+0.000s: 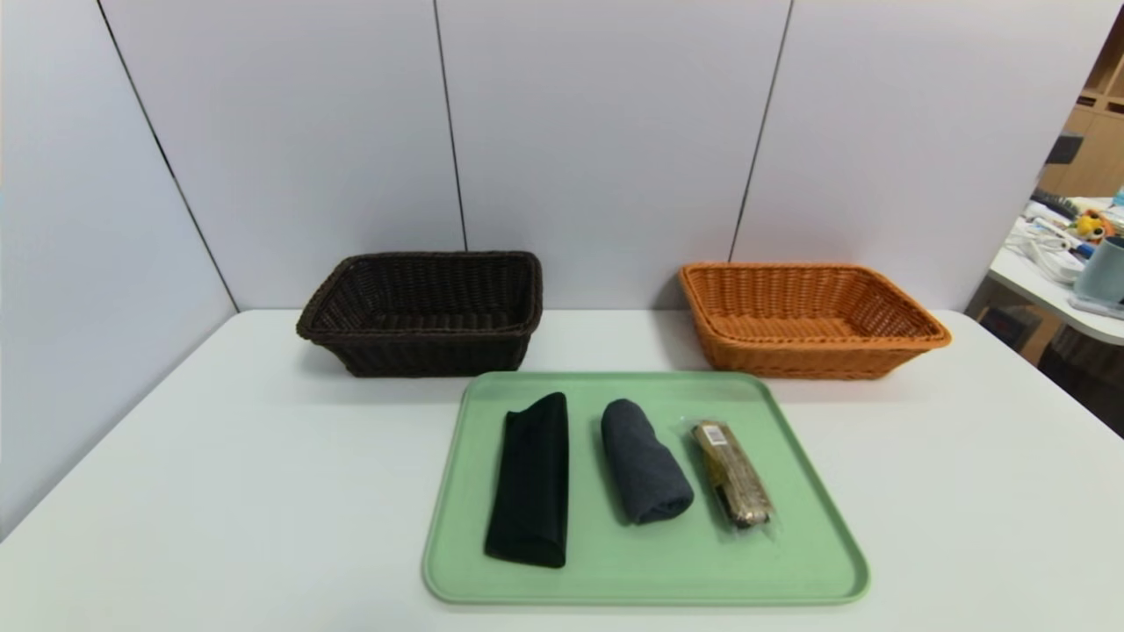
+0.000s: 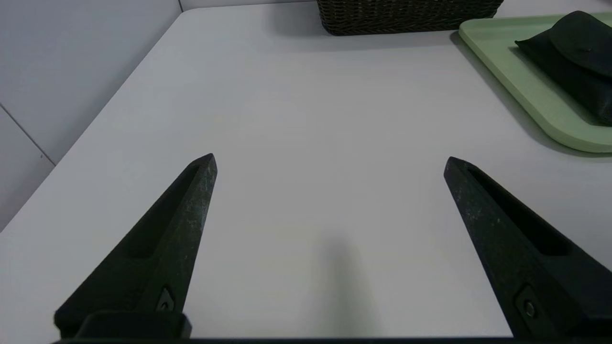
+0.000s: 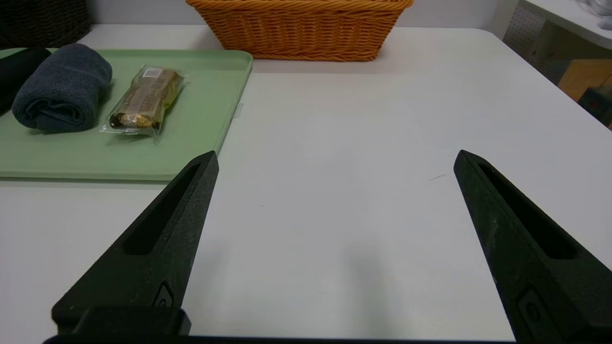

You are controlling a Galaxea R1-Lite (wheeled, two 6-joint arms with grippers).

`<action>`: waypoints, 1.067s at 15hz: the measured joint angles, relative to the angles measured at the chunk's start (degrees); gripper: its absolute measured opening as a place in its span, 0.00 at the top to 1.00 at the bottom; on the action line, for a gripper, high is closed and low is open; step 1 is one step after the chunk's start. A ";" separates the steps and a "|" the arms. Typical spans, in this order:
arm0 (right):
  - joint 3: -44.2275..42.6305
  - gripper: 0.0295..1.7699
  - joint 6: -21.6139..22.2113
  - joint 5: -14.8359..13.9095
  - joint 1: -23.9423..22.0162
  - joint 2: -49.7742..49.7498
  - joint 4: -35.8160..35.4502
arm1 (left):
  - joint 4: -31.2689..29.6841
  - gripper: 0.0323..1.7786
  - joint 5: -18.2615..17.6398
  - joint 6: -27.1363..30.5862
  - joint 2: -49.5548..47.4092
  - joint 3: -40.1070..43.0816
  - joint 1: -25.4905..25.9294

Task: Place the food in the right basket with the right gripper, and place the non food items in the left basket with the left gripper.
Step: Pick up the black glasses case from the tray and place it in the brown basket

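Both pairs of black fingers are spread wide and grasp nothing: the left gripper hangs over bare white table on the left side of the green tray, and the right gripper hangs over bare table on the tray's right side. Neither arm shows in the head view. Broad open tabletop lies on each side of the tray and between the tray's far rim and the two baskets. By the wall panels stand the left basket, dark brown, and the right basket, orange. On the tray lie three things side by side, apart from one another: a black pouch, a grey cloth roll, and the food nearest the right rim. The bar's long axis runs from near to far, its barcode end toward the baskets, tilted slightly leftward.
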 joint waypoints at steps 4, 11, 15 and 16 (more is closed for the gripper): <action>0.00 0.04 -0.09 0.02 -0.01 0.00 0.00 | -0.02 0.05 -0.05 0.33 0.00 0.00 0.00; 0.00 0.04 -0.01 0.00 -0.01 0.00 0.00 | 0.02 0.05 -0.09 0.37 0.00 0.00 0.00; -0.02 0.04 -0.37 -0.02 0.00 0.00 0.00 | 0.00 0.05 -0.09 0.45 0.00 0.00 0.00; -0.04 0.04 -0.15 0.00 0.00 0.00 0.00 | 0.00 0.05 -0.09 0.67 0.00 0.00 0.00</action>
